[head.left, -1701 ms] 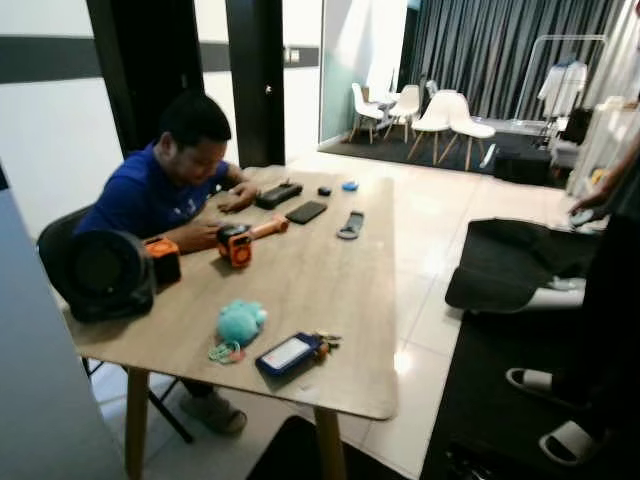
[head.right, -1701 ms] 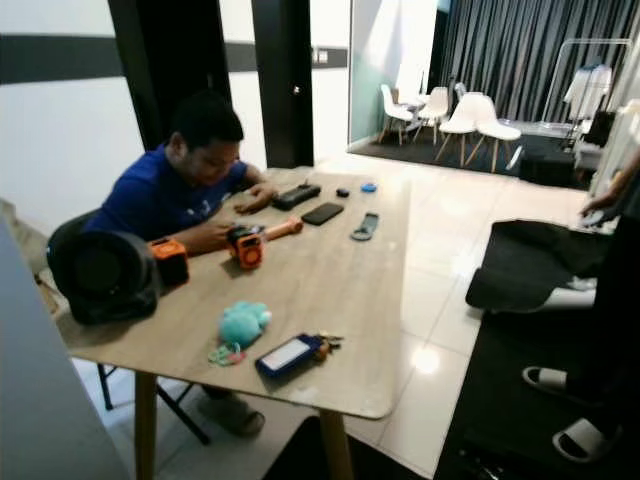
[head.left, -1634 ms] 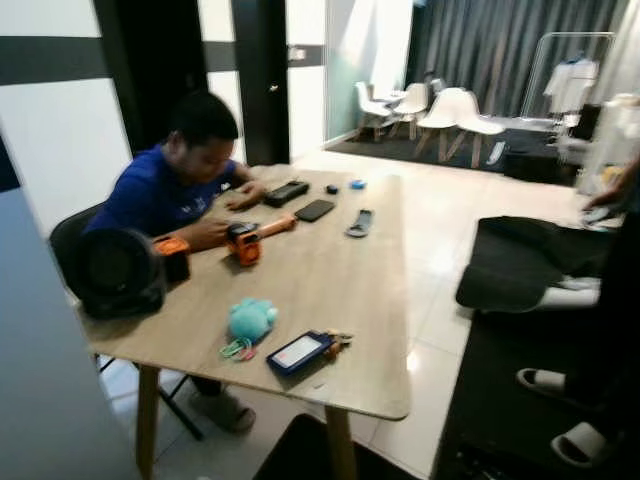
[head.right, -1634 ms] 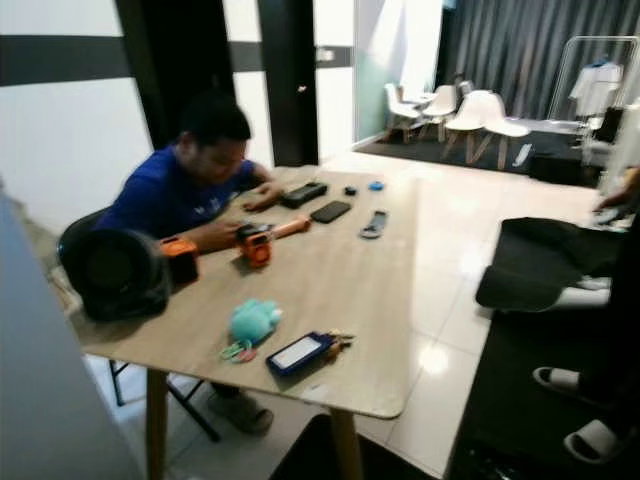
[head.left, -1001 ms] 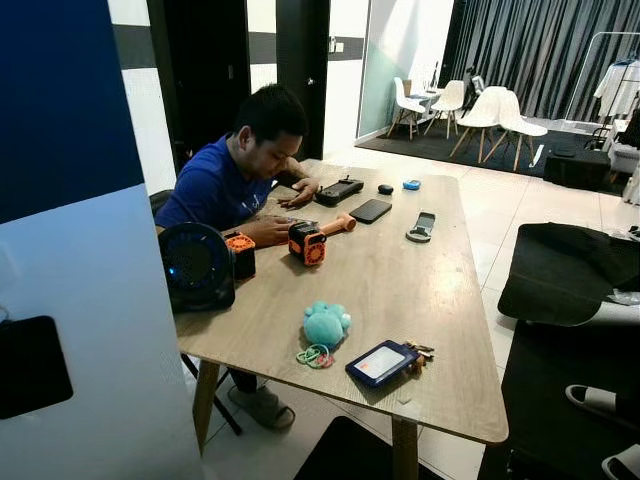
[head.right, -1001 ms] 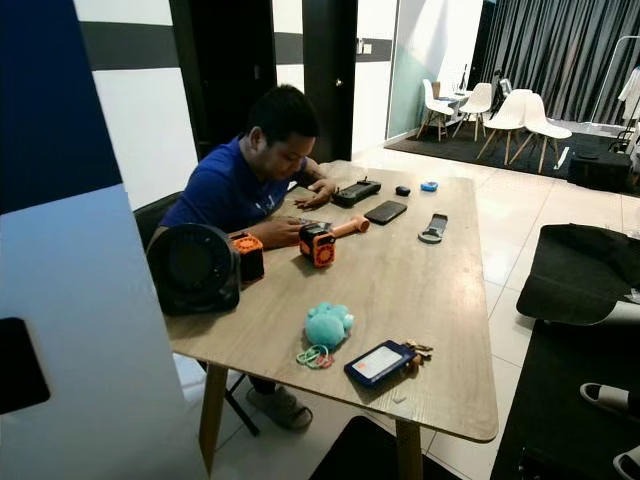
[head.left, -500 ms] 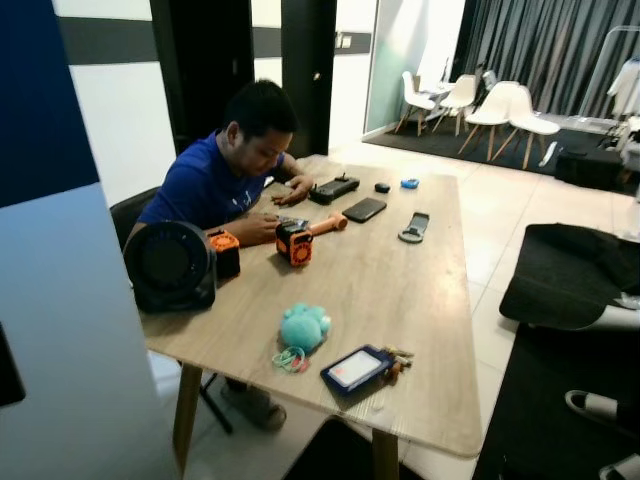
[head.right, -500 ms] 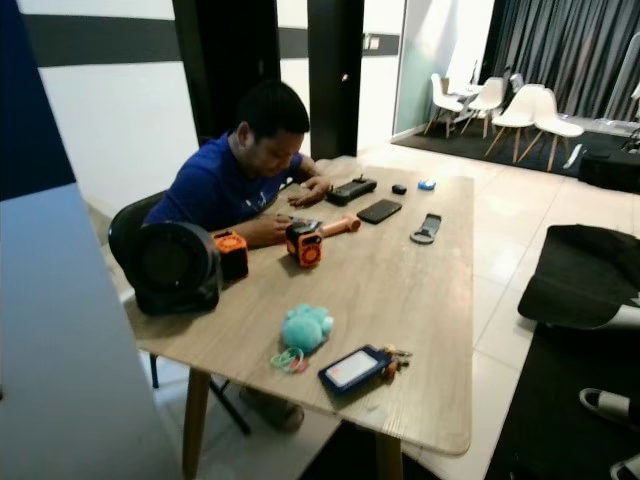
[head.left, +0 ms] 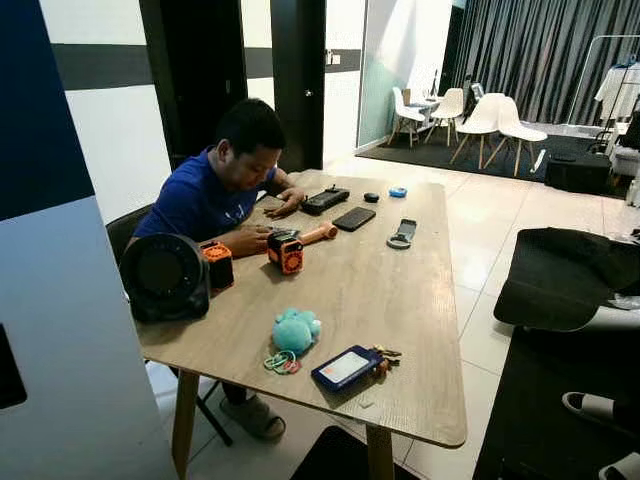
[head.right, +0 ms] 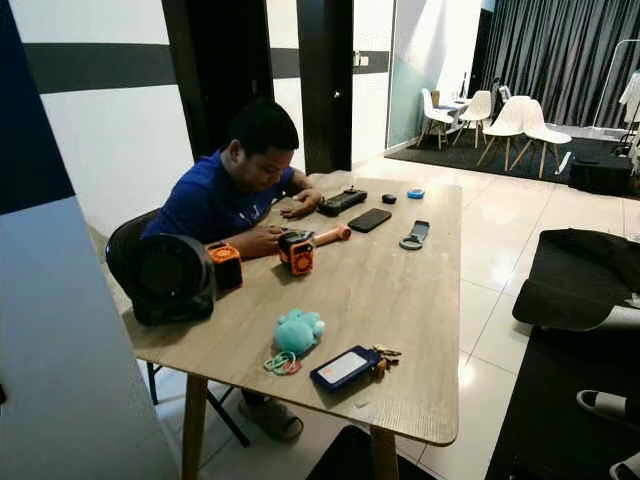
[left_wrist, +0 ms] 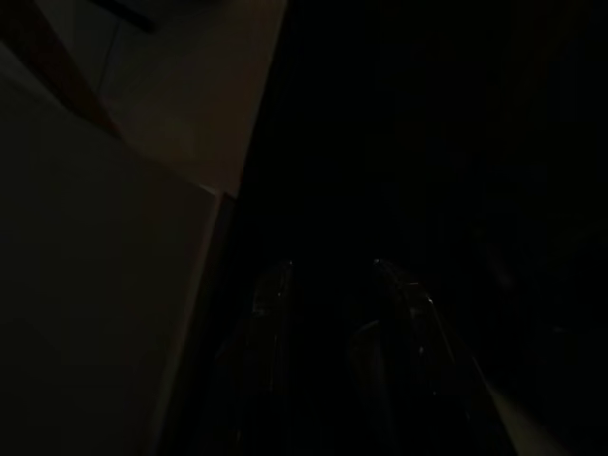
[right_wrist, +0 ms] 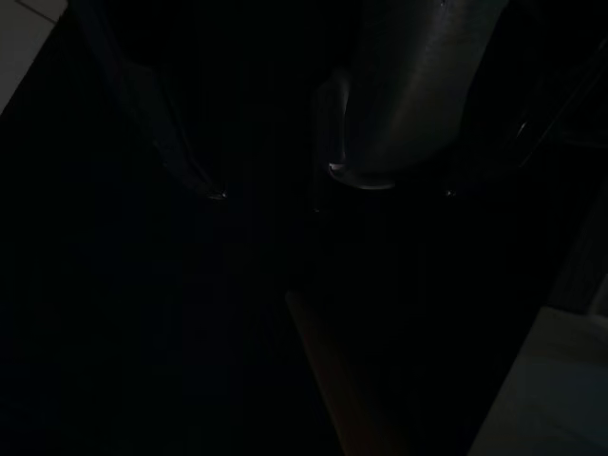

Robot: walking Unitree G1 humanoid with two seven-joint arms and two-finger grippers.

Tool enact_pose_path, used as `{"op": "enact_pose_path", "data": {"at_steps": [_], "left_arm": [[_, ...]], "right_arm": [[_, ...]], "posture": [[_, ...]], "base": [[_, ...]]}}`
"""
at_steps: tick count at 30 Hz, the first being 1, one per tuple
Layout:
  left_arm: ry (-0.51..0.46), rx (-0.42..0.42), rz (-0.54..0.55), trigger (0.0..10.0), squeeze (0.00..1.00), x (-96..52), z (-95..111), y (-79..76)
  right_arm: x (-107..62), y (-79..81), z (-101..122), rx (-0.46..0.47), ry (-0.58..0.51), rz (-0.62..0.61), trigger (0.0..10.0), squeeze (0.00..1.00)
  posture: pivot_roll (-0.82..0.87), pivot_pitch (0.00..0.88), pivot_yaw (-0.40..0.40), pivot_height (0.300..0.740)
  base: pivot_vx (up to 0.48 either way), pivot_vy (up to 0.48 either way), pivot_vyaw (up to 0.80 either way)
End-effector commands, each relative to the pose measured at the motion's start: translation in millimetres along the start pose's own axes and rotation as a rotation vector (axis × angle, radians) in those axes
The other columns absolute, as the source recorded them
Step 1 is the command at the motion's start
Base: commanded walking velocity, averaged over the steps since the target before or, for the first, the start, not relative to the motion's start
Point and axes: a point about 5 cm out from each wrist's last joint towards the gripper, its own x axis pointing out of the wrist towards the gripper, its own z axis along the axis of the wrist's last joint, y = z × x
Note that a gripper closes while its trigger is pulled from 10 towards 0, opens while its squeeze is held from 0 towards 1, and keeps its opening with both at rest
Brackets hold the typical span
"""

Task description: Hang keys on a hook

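Wooden table (head.left: 400,300) ahead, seen from its near corner. Keys (head.left: 385,353) flat near the near edge, touching a blue card holder (head.left: 346,367). Just left of those, a teal plush (head.left: 296,330) with coloured rings (head.left: 279,362). Farther along: black fan (head.left: 165,277), orange gadget (head.left: 286,252), phone (head.left: 353,218), remote (head.left: 325,200). Seated at the left side, a person in a blue shirt (head.left: 205,200), hands on the table. White chairs (head.left: 480,118) far back by dark curtains. Both wrist views very dark: left gripper (left_wrist: 332,285) and right gripper (right_wrist: 332,190) barely outlined; cannot tell whether jaws released or clenched.
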Motion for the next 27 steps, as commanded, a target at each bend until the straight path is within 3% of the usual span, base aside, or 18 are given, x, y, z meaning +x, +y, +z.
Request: {"op": "enact_pose_path", "data": {"at_steps": [1,9,11,15,17,18,21,22,25,26,27], "left_arm": [[-0.008,0.036,-0.015,10.0,0.0,-1.2,1.4,2.5],[-0.016,0.084,-0.057,10.0,0.0,-1.1,2.4,-1.9],[-0.021,0.104,-0.051,10.0,0.0,-1.3,3.5,-1.0],[-0.02,0.118,-0.049,10.0,0.0,-1.4,6.0,2.5],[-0.016,0.114,-0.053,10.0,0.0,-1.3,5.8,2.6],[-0.019,0.115,-0.06,10.0,0.0,-1.5,6.9,3.2],[-0.036,0.123,-0.075,10.0,0.0,-1.4,9.9,2.3],[-0.036,0.123,-0.075,10.0,0.0,-1.4,9.9,2.3],[-0.112,0.164,-0.131,10.0,0.0,-2.1,18.3,-4.2],[-0.112,0.164,-0.131,10.0,0.0,-2.1,18.3,-4.2],[-0.164,0.189,-0.177,10.0,0.0,-2.8,24.5,-9.8]], "right_arm": [[-0.8,-3.0,-1.7,0.027,0.001,-0.017,10.0,0.0],[-1.6,-12.6,5.4,0.066,-0.05,-0.054,10.0,0.0],[-1.8,-18.1,12.9,0.088,-0.094,-0.08,10.0,0.0],[-6.5,-46.1,49.4,0.156,-0.294,-0.199,10.0,0.0],[-7.6,-50.0,55.0,0.161,-0.322,-0.213,10.0,0.0],[-11.5,-61.7,75.1,0.164,-0.41,-0.25,10.0,0.0],[-18.3,-74.2,106.4,0.171,-0.539,-0.28,10.0,0.0],[-18.3,-74.2,106.4,0.171,-0.539,-0.28,10.0,0.0],[-28.4,-81.9,145.0,0.158,-0.692,-0.281,10.0,0.0],[-28.4,-81.9,145.0,0.158,-0.692,-0.281,10.0,0.0],[-39.4,-80.4,183.6,0.127,-0.829,-0.251,10.0,0.0]], "posture": [[0.07,0.0,0.02,0.74],[0.07,0.0,0.022,0.74],[0.07,0.0,0.023,0.74],[0.07,0.0,0.031,0.74],[0.07,0.0,0.031,0.74],[0.07,0.004,0.043,0.74],[0.06,0.01,0.045,0.74],[0.06,0.01,0.045,0.74],[0.06,0.013,0.042,0.74],[0.06,0.013,0.042,0.74],[0.06,0.013,0.039,0.74]], "base": [[0.0,0.0,0.0],[0.0,0.0,0.0],[0.0,0.0,0.0],[0.0,0.0,0.0],[0.0,0.0,0.0],[0.0,0.0,0.0],[0.0,0.0,0.0],[0.0,0.0,0.0],[0.0,0.0,0.0],[0.0,0.0,0.0],[0.0,0.0,0.0]]}}
